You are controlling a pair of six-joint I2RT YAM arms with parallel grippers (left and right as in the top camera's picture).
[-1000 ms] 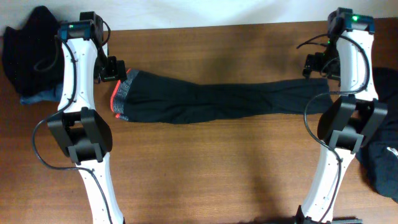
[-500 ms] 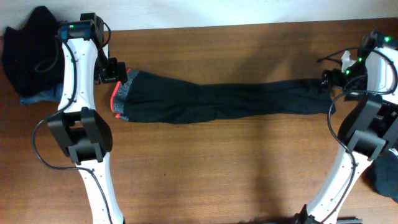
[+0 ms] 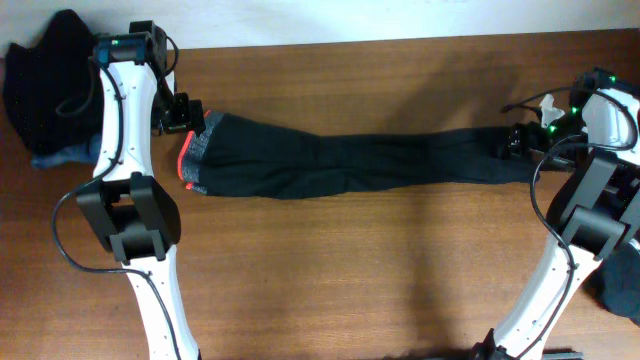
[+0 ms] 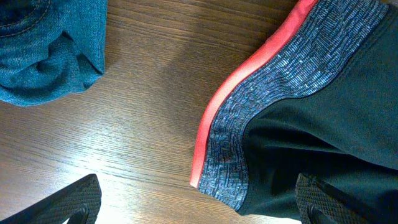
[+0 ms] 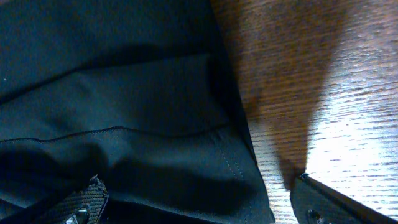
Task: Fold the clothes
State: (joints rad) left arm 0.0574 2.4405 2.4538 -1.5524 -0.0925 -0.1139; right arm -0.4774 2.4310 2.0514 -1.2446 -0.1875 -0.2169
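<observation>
Three black garments (image 3: pixel 350 160) (image 3: pixel 45 80) (image 3: pixel 612 285), one blue jeans (image 4: pixel 43 50)

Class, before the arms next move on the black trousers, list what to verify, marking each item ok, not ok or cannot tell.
1. Left gripper and right gripper open: ok.
2. Black trousers stretched straight on the table: ok.
3. Red-trimmed waistband between left fingers: ok.
4. Trouser leg end between right fingers: ok.
5. Jeans apart from waistband: ok.
6. Fingers touching cloth: cannot tell.

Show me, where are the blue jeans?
The blue jeans lie bunched at the overhead view's far left, against a black clothes pile, left of the red-trimmed trousers.
</observation>
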